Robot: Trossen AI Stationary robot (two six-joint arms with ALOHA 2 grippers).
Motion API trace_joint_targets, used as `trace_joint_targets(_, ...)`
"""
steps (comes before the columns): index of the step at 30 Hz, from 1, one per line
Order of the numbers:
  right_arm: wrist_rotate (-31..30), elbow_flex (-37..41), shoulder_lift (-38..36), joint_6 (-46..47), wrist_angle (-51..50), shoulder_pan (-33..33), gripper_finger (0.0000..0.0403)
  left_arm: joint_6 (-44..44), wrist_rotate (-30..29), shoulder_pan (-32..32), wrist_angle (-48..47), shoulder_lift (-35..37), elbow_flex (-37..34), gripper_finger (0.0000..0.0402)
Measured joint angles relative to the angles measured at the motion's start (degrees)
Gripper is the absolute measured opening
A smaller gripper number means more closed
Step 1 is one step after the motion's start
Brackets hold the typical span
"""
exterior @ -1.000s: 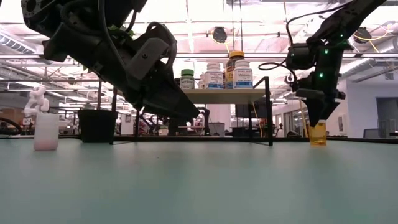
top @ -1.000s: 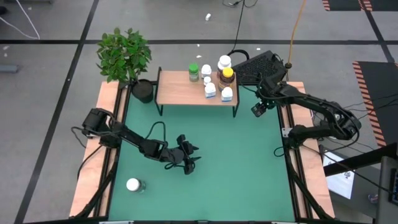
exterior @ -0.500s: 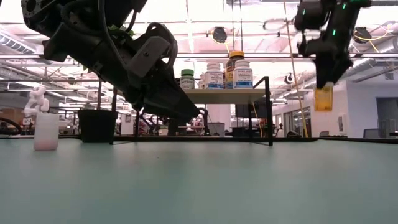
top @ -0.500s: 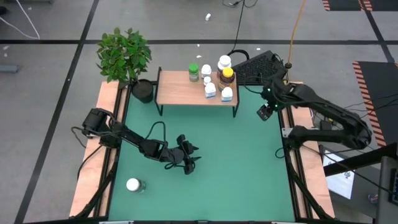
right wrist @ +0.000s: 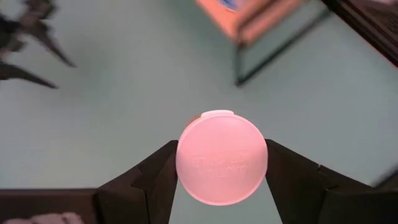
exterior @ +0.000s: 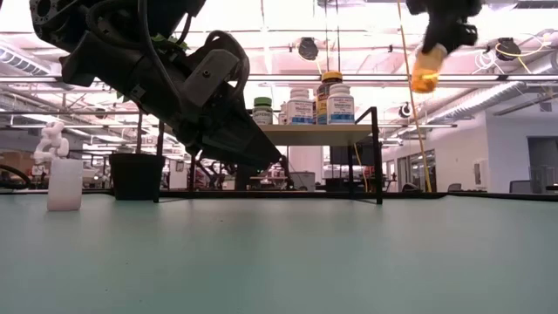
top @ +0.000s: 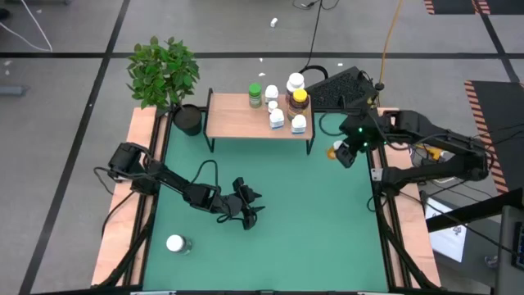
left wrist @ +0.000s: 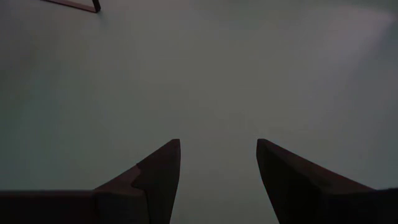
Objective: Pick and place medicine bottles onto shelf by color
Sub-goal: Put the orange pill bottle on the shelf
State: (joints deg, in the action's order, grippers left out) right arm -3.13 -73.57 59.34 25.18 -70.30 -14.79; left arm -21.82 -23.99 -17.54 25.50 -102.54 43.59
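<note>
My right gripper (top: 345, 152) hangs high over the table's right side, near the shelf's right end, shut on an orange vial (exterior: 425, 70) with a pale round cap (right wrist: 222, 158). The light-wood shelf (top: 241, 121) at the far edge carries several medicine bottles: a green-capped one (top: 255, 94), an amber one with a yellow cap (top: 300, 100) and white ones (top: 277, 119). Another white bottle (top: 174, 243) stands upright on its base on the green table near the front left. My left gripper (top: 252, 209) is open over the table's middle, with only bare mat between its fingers (left wrist: 217, 146). My right gripper pinches the vial between its two fingers, which sit on opposite sides of the capped top end (right wrist: 184, 163). The fingers slant down from above. The vial hangs below them, tilted, lifted well clear of the table (exterior: 425, 80).
A black plant pot (top: 187, 120) with a leafy plant (top: 164, 72) stands at the shelf's left end. A black keyboard (top: 344, 88) lies beyond the far right corner. Wooden rails (top: 123, 213) run along the table's left and right sides.
My right gripper has risen from the table's right edge with the orange vial, tipping as it went. The vial, which stood upright on the mat, is now lifted high and tilted, and has come a little toward the shelf.
</note>
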Motion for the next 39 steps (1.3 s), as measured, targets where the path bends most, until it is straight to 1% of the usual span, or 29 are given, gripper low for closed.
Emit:
trace_joint_targets(3, -1.47, -1.55, 1.94, 1.52, 3.28, 5.48, 0.0207, 0.13, 0.00, 0.00, 0.04, 0.00, 0.00, 0.0212)
trace_joint_targets(9, -1.34, -6.05, 8.25, 2.17, 10.63, 13.85, 0.0207, 0.09, -0.01, 0.00, 0.05, 0.00, 0.00, 0.0212)
trace_joint_targets(12, -1.34, -10.76, 13.53, 0.41, 11.82, 16.23, 0.0207, 0.10, -0.02, 0.00, 0.07, 0.00, 0.00, 0.0212)
trace_joint_targets(15, -1.32, -16.40, 19.42, -3.55, 11.66, 16.84, 0.0207, 0.09, -0.04, 0.00, 0.07, 0.00, 0.00, 0.0212)
trace_joint_targets(19, -1.32, -25.11, 26.76, -10.43, 11.31, 15.42, 0.0208, 0.11, -0.04, 0.00, 0.04, 0.00, 0.00, 0.0212)
trace_joint_targets(25, -1.34, -37.98, 36.15, -25.91, 11.51, 11.45, 0.0208, 0.11, -0.07, 0.00, 0.05, 0.00, 0.00, 0.0212)
trace_joint_targets(29, -1.53, -44.65, 41.44, -35.13, 13.78, 7.82, 0.0208, 0.49, -0.07, 0.00, 0.04, 0.00, 0.00, 0.0212)
trace_joint_targets(33, -1.55, -47.85, 45.91, -41.96, 15.50, 3.96, 0.0208, 0.84, -0.08, 0.10, -0.21, 0.00, 0.00, 0.0212)
trace_joint_targets(37, -1.83, -47.94, 49.64, -50.02, 15.54, 0.15, 0.0208, 1.21, -0.09, 0.52, -0.37, 0.00, 0.00, 0.0212)
trace_joint_targets(39, -4.20, -47.92, 51.26, -52.47, 15.51, -1.41, 0.0208, 1.20, -0.09, 0.67, -0.39, 0.01, 0.00, 0.0212)
